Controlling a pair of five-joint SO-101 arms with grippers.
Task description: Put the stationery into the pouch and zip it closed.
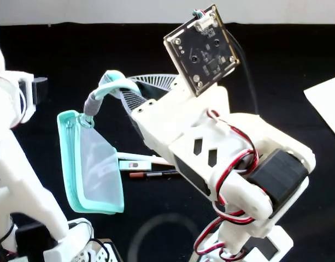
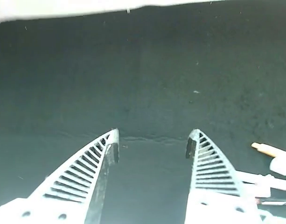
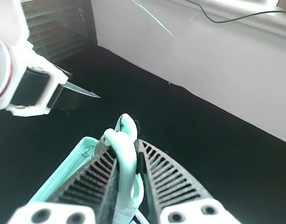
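A: Starting at the left of the table: your left arm stands at that edge. In its own wrist view your left gripper has its jaws spread wide, with bare black cloth between them and nothing in them.

B: Next along is the pouch. It is off the cloth at its top end, dangling from its teal strap with the mesh side facing the high camera. I cannot tell whether its lower end touches the table.

A: As for what is in it, I cannot make out any item through the mesh. Nor can I tell you whether the zip is open or shut.

B: The stationery lies on the table just to the right of the pouch and outside it. There is a white piece and a dark pen with a red end, side by side. Your left wrist view catches the same pieces at its edge.

A: Then your right gripper. Your right wrist view shows its jaws clamped on the strap, which is pinched between the two ribbed fingers. The pouch hangs below them.

B: At the far right, a white sheet of paper lies on the cloth, well apart from the pouch.
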